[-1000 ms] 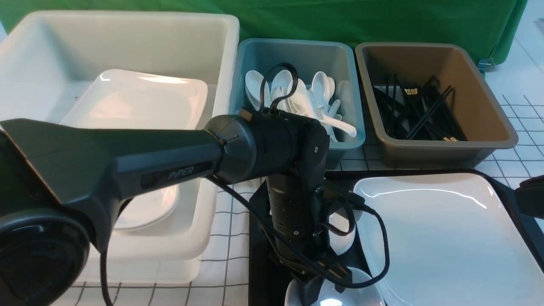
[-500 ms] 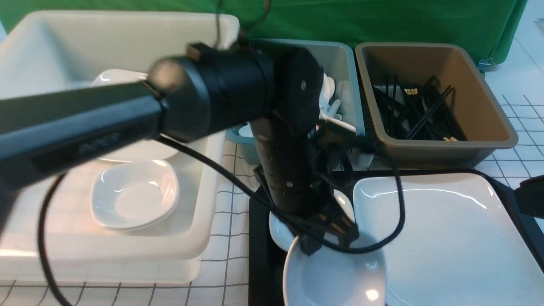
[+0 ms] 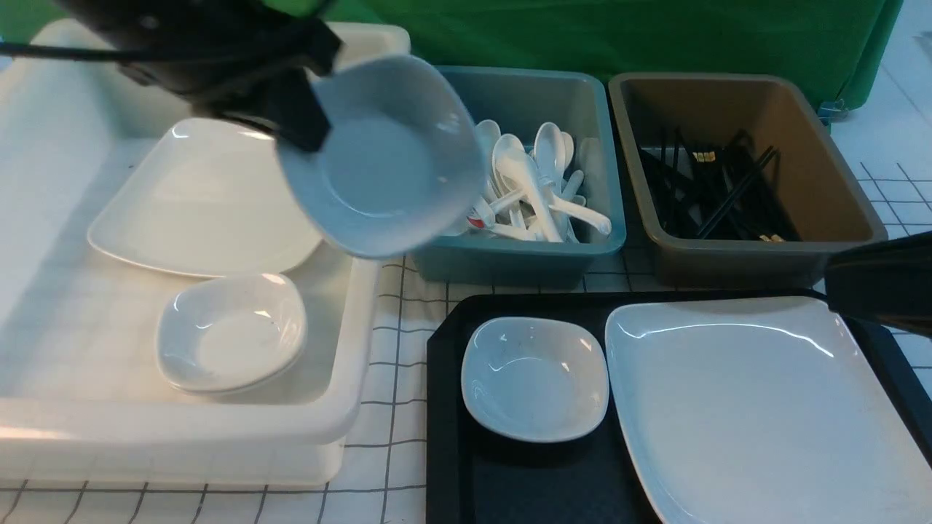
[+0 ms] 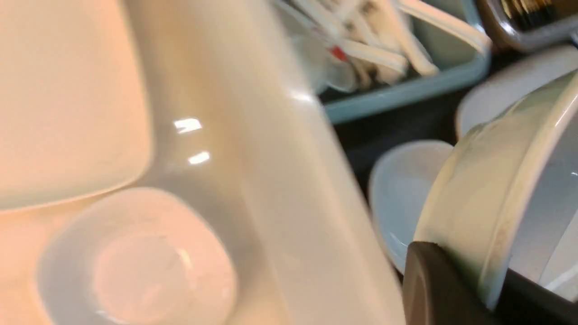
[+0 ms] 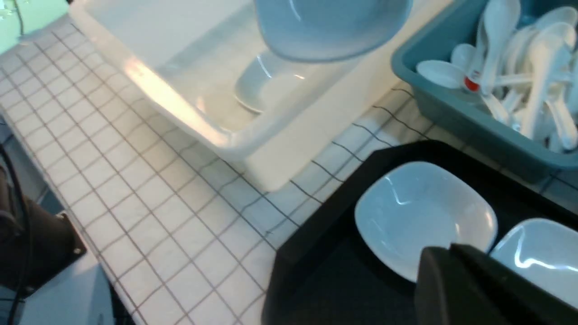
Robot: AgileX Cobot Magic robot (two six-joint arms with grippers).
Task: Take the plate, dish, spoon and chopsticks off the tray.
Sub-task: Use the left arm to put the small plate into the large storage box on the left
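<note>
Dish [image 3: 382,156], small glossy white rounded-square, tilted in left gripper [image 3: 306,120]

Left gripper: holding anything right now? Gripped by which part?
Yes. The left gripper holds a small white dish, pinched at its rim. The dish hangs tilted in the air by the white bin.

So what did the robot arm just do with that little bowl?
The left gripper closed on one small dish and lifted it off the tray, up and left toward the white tub. The other small dish and the plate stayed put.
</note>
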